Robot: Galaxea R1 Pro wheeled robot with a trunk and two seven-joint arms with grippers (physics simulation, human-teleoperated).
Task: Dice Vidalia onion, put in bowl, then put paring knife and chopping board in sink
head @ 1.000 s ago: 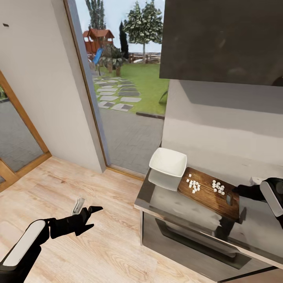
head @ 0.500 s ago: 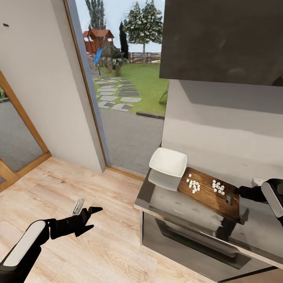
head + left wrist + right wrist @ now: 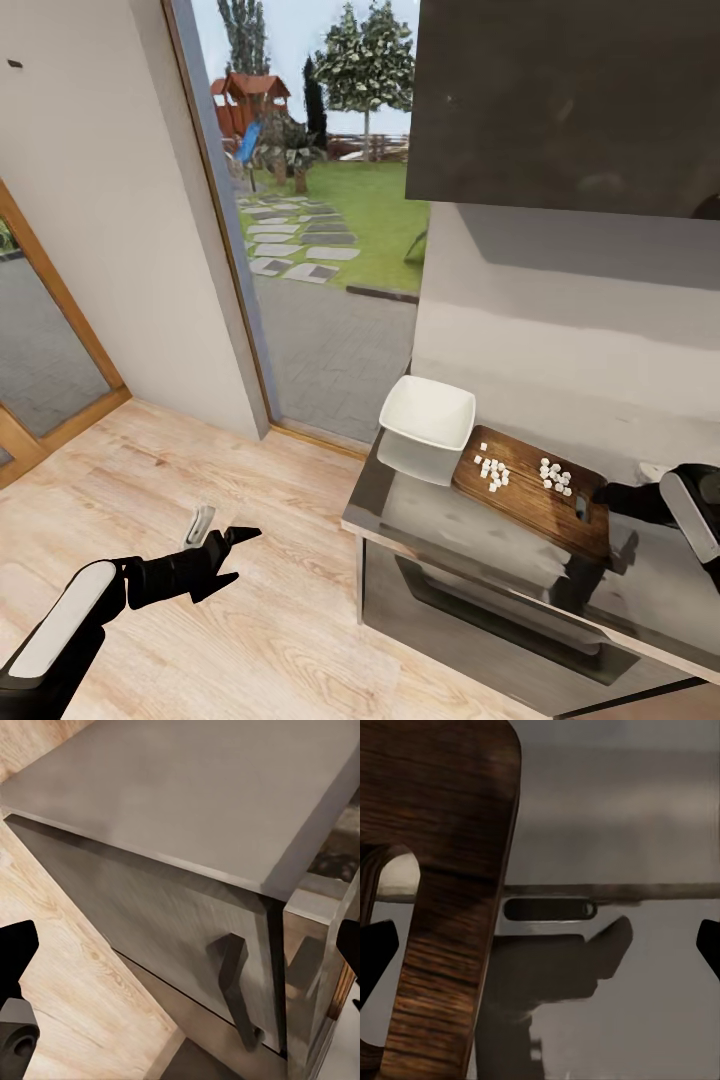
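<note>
The dark brown chopping board (image 3: 530, 492) lies on the grey countertop (image 3: 440, 530) with two clusters of white diced onion (image 3: 492, 472) on it. The white bowl (image 3: 428, 412) stands just beyond the board's far end. My right gripper (image 3: 600, 493) is open at the board's handle end. In the right wrist view the slotted end of the board (image 3: 457, 870) lies between the spread fingertips (image 3: 376, 949), close to one of them. My left gripper (image 3: 225, 527) hangs open over the wooden floor, holding nothing. The paring knife and the sink are out of view.
A grey cabinet front with a long dark bar handle (image 3: 234, 982) sits under the countertop. A dark wall cabinet (image 3: 565, 100) hangs above it. A glass door (image 3: 310, 200) to the garden stands left of the counter, and wood floor (image 3: 250, 620) lies in front.
My right gripper has sunk slightly beside the board's handle end. The left arm, the board and the bowl have not moved.
</note>
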